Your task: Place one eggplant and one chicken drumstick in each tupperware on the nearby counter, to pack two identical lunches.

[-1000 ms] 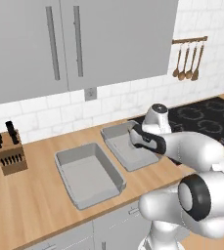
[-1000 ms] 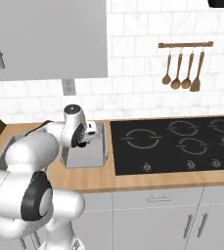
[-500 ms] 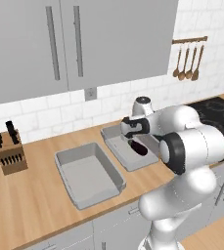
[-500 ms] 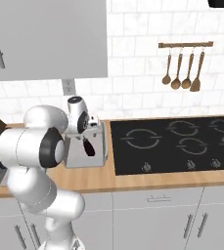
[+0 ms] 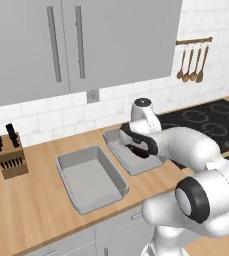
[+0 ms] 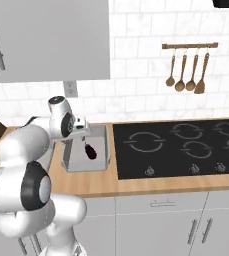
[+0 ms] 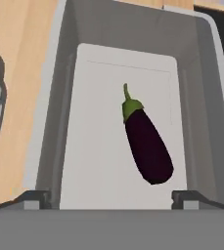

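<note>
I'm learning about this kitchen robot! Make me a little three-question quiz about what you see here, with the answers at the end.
1. True or false: an eggplant lies inside the tupperware next to the cooktop.
2. What stands at the far end of the counter, away from the cooktop? A) a knife block B) a kettle C) a toaster
3. Fill the gap: the tupperware nearer the knife block has ____ food in it.

Key:
1. True. It lies on the floor of the tupperware next to the cooktop, and the gripper is above it with its fingertips apart.
2. A.
3. No. The tupperware nearer the knife block holds nothing.
</note>
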